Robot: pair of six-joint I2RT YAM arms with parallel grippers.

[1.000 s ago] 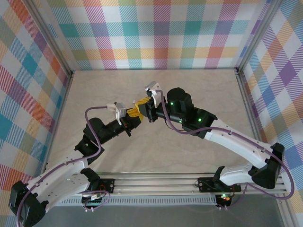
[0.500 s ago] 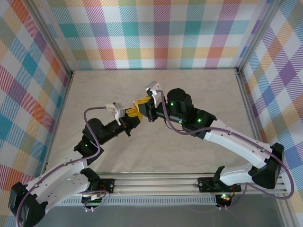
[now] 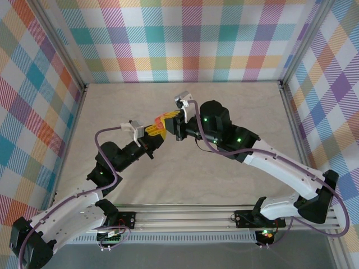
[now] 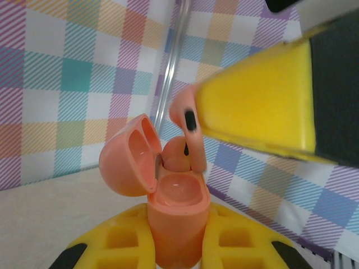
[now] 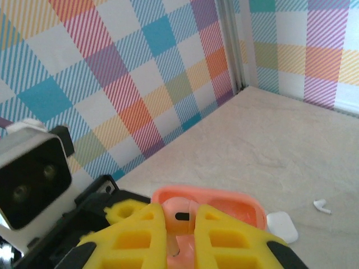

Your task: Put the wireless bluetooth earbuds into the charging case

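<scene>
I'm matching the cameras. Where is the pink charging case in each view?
Top external: pink charging case just left of picture centre.
Left wrist: bottom centre, lid open, held by the left pincer.
Right wrist: bottom centre, behind the right pincer.
Shared landmark: pink earbud in the right pincer.

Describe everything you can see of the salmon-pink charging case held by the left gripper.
The charging case is a glossy, salmon-pink, pebble-shaped plastic shell. It stands upright, its lower body clamped between the left gripper's yellow fingers. Its hinged lid is swung open to the left, showing smooth moulded hollows. A matching earbud dips stem-first into one hollow.
</scene>
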